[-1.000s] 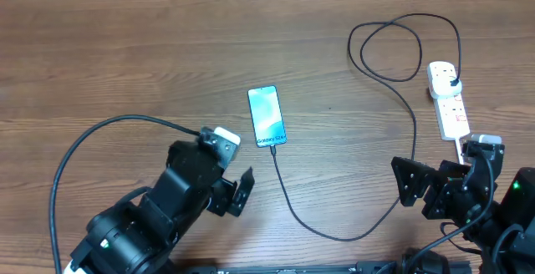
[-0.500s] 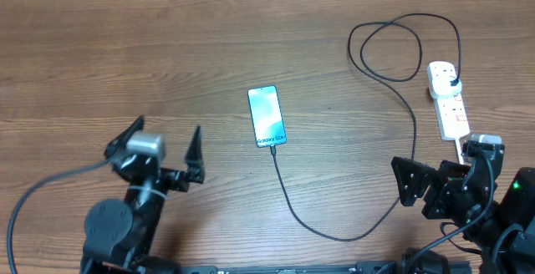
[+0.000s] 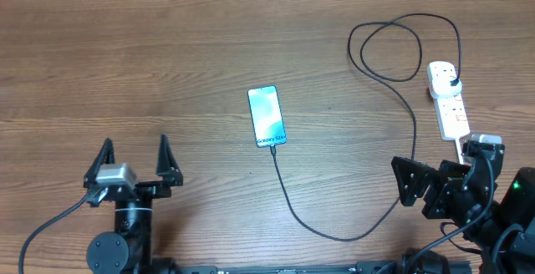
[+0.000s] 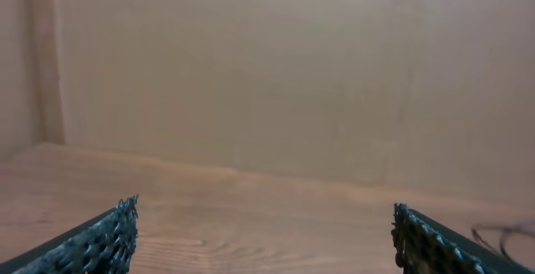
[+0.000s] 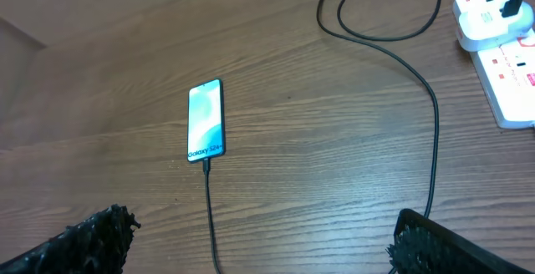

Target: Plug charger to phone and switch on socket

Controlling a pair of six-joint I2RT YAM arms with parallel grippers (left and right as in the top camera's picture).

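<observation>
Going left to right: left gripper (image 3: 134, 144) hovered empty, fingers (image 3: 164, 154) apart; phone (image 3: 266, 115) lay mid-table, charger (image 3: 415, 132) apparently plugged in; right gripper (image 3: 422, 188), fingers (image 5: 428, 242) also apart, sat near the socket (image 3: 450, 107). I'd have pressed its switch (image 5: 506, 60) squarely, jaws shut.

The only wording that can be read is "Galaxy", in small dark letters at the near end of the light screen of the phone (image 5: 206, 120), followed by characters too small to read, and the red markings on the socket (image 5: 501, 57) are illegible.
</observation>
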